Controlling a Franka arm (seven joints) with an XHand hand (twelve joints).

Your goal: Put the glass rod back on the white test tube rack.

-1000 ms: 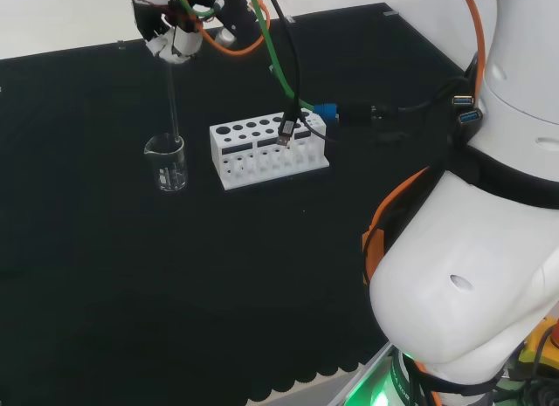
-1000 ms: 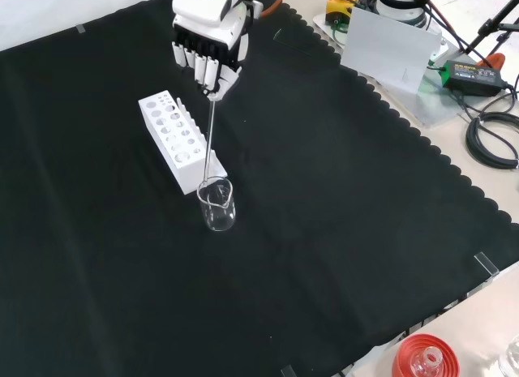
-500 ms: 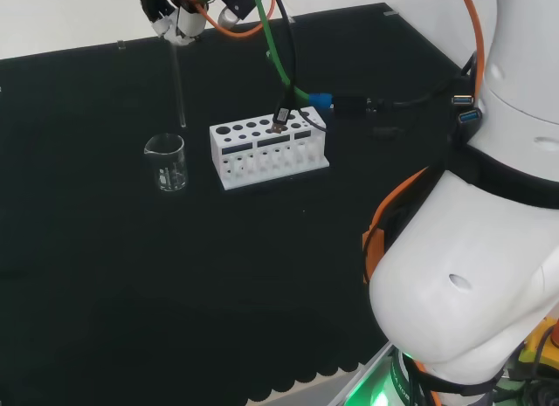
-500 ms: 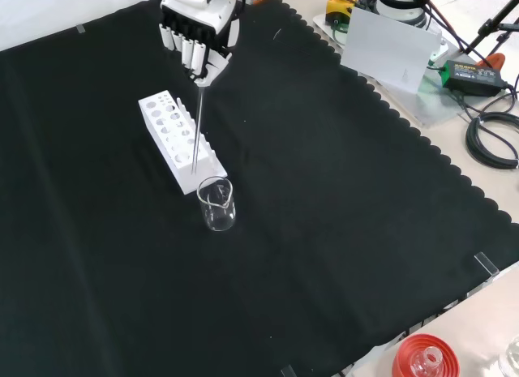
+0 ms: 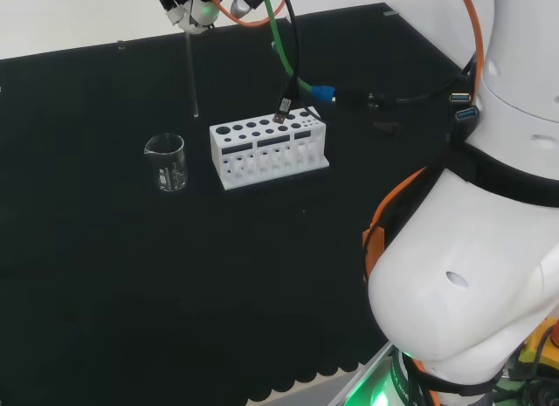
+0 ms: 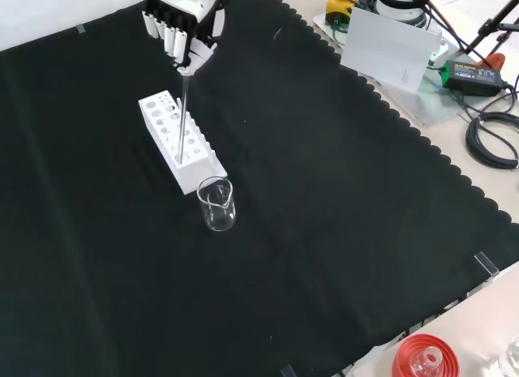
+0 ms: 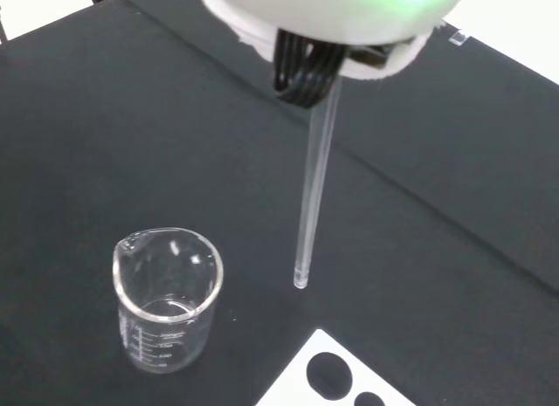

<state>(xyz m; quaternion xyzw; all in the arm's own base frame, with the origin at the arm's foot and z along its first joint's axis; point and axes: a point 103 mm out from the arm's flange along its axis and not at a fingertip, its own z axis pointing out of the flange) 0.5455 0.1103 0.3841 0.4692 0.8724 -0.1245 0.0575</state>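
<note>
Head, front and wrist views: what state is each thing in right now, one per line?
Hand: shut on the glass rod, raised above the cloth.
Glass rod: held upright, lifted clear of the beaker, lower tip not yet in the rack.
Beaker: upright on the cloth, looks empty.
White test tube rack: standing on the cloth, visible holes empty.

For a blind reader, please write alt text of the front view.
A robot hand holds a glass rod upright over a white rack on black cloth. A clear beaker stands just in front of the rack.
</note>
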